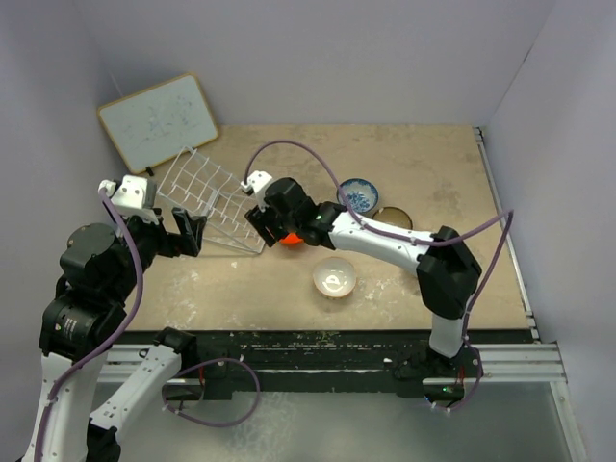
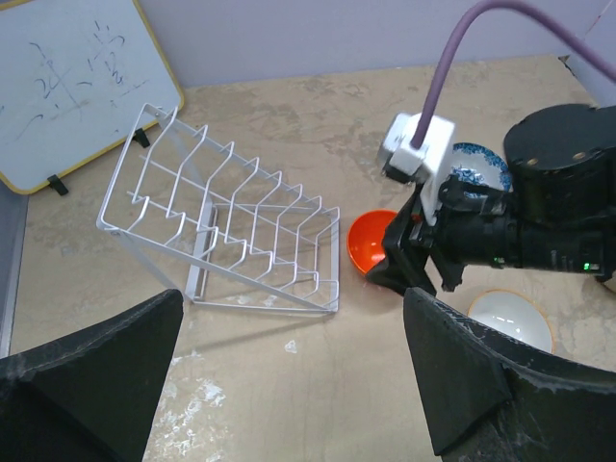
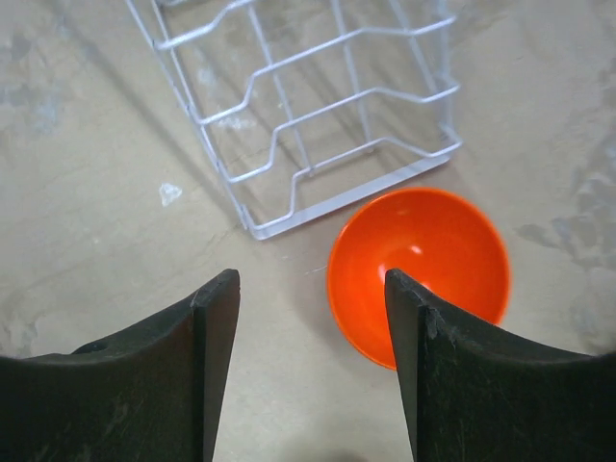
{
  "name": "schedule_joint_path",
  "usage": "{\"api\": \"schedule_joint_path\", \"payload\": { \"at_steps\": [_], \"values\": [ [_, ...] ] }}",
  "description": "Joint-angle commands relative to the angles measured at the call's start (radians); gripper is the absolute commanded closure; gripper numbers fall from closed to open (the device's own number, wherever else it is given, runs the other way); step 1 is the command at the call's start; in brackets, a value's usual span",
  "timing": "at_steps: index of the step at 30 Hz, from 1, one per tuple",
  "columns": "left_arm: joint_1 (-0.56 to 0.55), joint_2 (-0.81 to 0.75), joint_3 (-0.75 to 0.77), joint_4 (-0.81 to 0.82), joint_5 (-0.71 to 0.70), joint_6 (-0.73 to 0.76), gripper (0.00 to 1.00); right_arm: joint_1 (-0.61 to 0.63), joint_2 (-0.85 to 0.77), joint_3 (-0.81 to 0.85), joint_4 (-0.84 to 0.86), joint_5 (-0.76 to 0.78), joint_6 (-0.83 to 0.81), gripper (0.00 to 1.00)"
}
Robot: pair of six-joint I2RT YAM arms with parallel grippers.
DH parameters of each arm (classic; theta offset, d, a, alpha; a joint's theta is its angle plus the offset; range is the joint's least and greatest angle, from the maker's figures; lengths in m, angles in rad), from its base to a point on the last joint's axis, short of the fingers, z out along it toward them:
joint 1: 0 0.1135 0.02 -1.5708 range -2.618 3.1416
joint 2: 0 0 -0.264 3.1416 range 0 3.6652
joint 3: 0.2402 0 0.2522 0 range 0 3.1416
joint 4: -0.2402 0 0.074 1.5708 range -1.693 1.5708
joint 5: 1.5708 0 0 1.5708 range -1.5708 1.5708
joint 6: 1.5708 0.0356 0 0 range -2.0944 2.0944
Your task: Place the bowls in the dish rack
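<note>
Orange-red bowl (image 3: 423,265): upright on the counter (image 1: 250,289), mouth up, just off the near corner of the dish rack (image 3: 308,106), at about 4 o'clock from it in the top view. Not yet loaded. No bowl shows in the rack.

Right pincer (image 3: 313,371): spread wide, empty, hanging over the bowl's 9 o'clock rim. One finger overlaps that rim in the wrist view; contact cannot be told.

Left pincer (image 2: 289,385): also spread wide, empty, at the rack's 7 o'clock.

Handling, as judged: the bowl is rigid, round and probably light. Its glossy skin, with a bright glint inside, is likely slippery. The best hold is across the wall at the rim, one finger inside and one outside. It may chip if it is ceramic.

Rack: thin pale wire bent into stepped rows. It looks light enough to skid when a bowl is pushed in.

Counter: matte tan, mottled, with white scuffs.

Others, clocked from the orange-red bowl:
- white bowl (image 1: 334,277), smooth, at 4 o'clock
- blue-and-white bowl (image 1: 359,195), patterned, at 2 o'clock
- tan bowl (image 1: 392,218) at 3 o'clock

No black bowl in view.
</note>
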Motion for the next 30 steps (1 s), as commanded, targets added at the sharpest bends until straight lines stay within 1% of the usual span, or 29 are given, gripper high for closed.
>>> {"api": "schedule_joint_path", "payload": {
  "at_steps": [1, 6, 10, 11, 14, 20, 27, 30],
  "values": [
    [-0.005, -0.009, -0.002, 0.029, 0.004, -0.001, 0.01, -0.019, 0.048, -0.011, -0.003, -0.050, -0.004, 0.37],
    [-0.004, -0.015, 0.003, 0.020, -0.004, 0.001, 0.01, -0.018, 0.116, 0.025, -0.031, 0.008, 0.028, 0.40],
    [-0.004, -0.018, 0.003, 0.016, -0.007, 0.003, 0.01, -0.019, 0.149, 0.030, -0.026, 0.011, 0.035, 0.43],
    [-0.004, -0.017, 0.003, 0.015, -0.008, 0.002, 0.01, -0.019, 0.157, 0.031, -0.026, 0.014, 0.036, 0.45],
    [-0.004, -0.015, 0.005, 0.013, -0.008, 0.004, 0.01, -0.019, 0.168, 0.030, -0.014, 0.028, 0.047, 0.56],
    [-0.004, -0.018, 0.007, 0.014, -0.012, 0.008, 0.01, -0.018, 0.187, 0.032, -0.019, 0.064, 0.057, 0.57],
    [-0.004, -0.021, 0.012, 0.009, -0.013, 0.012, 0.01, -0.018, 0.202, 0.026, -0.032, 0.092, 0.072, 0.62],
    [-0.005, -0.023, 0.013, 0.007, -0.011, 0.012, 0.01, -0.019, 0.201, 0.026, -0.034, 0.103, 0.071, 0.71]
  ]
}}
